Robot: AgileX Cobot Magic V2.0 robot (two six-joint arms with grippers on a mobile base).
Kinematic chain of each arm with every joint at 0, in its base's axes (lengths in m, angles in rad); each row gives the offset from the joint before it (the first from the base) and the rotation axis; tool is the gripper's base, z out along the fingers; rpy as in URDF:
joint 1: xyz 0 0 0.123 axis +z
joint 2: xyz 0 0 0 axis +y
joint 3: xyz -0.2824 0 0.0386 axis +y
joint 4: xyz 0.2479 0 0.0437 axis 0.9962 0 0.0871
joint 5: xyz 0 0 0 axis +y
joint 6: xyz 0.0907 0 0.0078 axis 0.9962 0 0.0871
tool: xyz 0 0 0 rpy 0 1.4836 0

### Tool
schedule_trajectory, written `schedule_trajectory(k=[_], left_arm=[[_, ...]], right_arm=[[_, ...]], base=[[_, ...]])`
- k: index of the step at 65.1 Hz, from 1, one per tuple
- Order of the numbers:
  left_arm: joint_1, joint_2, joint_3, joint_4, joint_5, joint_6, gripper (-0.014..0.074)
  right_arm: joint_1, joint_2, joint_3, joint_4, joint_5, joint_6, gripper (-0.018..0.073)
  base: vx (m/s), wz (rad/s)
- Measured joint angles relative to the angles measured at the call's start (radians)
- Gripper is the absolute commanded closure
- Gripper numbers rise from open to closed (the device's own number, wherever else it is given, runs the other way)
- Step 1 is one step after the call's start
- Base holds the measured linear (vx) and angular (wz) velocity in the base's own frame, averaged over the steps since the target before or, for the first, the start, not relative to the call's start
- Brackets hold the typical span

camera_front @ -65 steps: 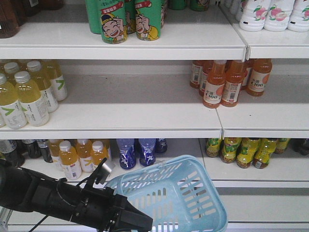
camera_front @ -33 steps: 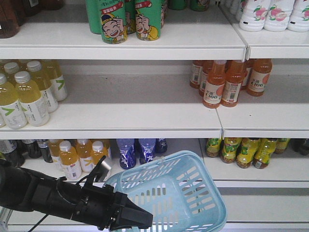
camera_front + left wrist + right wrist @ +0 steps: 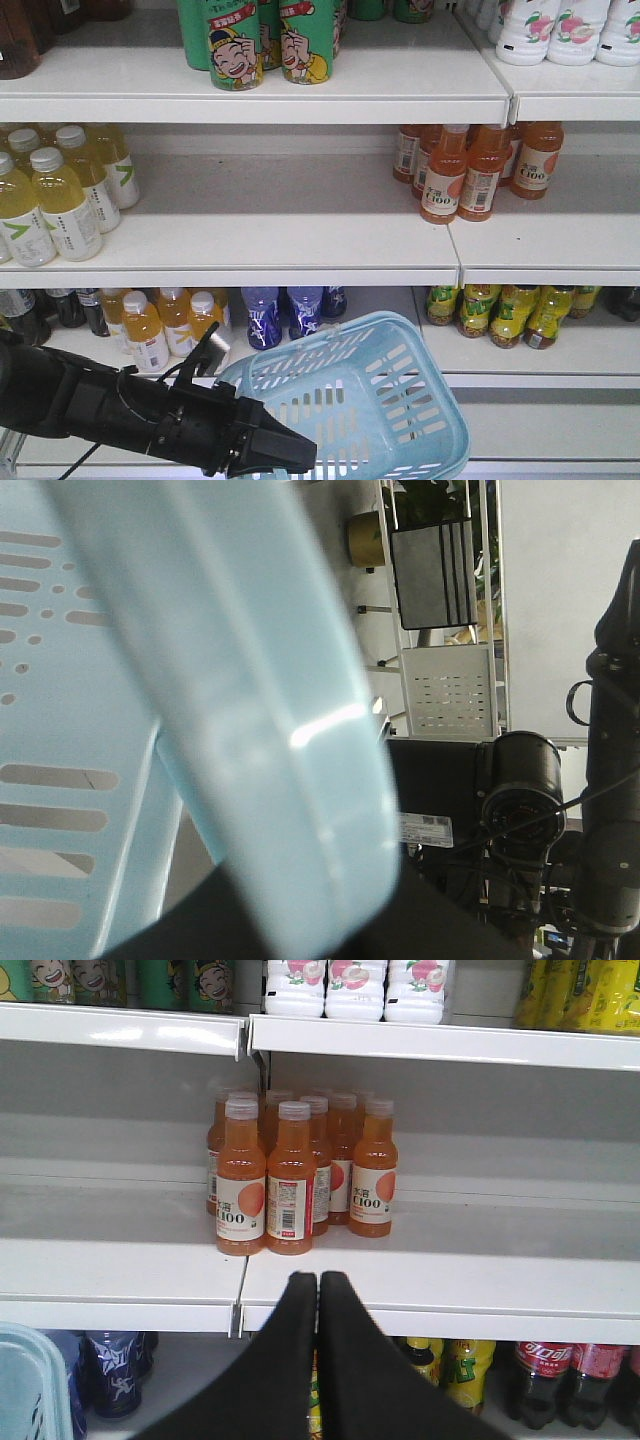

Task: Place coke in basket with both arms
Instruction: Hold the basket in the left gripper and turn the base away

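Right, risks from here, left to right:

1. The left tool [image 3: 300, 460] has its fingers drawn to a point at the near rim of the basket [image 3: 400, 380]. The basket hangs tilted in the air with nothing under it, so I judge the tool clamped on it. The contact itself is hidden, and the left wrist view has blurred blue plastic across it. Risk: with a one-edge grip, the basket swings or slips once weight lands inside.
2. In the front view the basket's far rim sits just below the blue bottles [image 3: 285, 315]. I can't tell the depth gap. Risk: a forward push bumps the stock.
3. The right tool [image 3: 318, 1282] has its fingers pressed together and holds nothing. It is aimed at the orange bottles [image 3: 290, 1175] on the middle shelf [image 3: 440, 1310]. Risk: going in without spreading first just shoves bottles over.
4. The coke is in bottles, so there is no red can to target. It is the dark cola bottles [image 3: 560, 1380] with red labels, low right in the right wrist view. Risk: the wrong item gets grabbed, or the reach clips the shelf edge.
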State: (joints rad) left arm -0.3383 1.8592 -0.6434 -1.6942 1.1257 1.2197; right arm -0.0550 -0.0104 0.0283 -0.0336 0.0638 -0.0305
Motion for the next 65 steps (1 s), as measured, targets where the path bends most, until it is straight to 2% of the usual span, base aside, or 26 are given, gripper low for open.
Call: schedule_trajectory(k=[37, 65], left_arm=[[0.001, -0.001, 0.000, 0.000, -0.001, 0.002, 0.0604], [0.001, -0.001, 0.000, 0.000, -0.001, 0.003, 0.0604]], right_arm=[[0.000, 0.000, 0.000, 0.000, 0.000, 0.000, 0.0568], [0.000, 0.000, 0.000, 0.000, 0.000, 0.000, 0.0568]], base=[[-0.01, -0.04], [-0.04, -0.23]])
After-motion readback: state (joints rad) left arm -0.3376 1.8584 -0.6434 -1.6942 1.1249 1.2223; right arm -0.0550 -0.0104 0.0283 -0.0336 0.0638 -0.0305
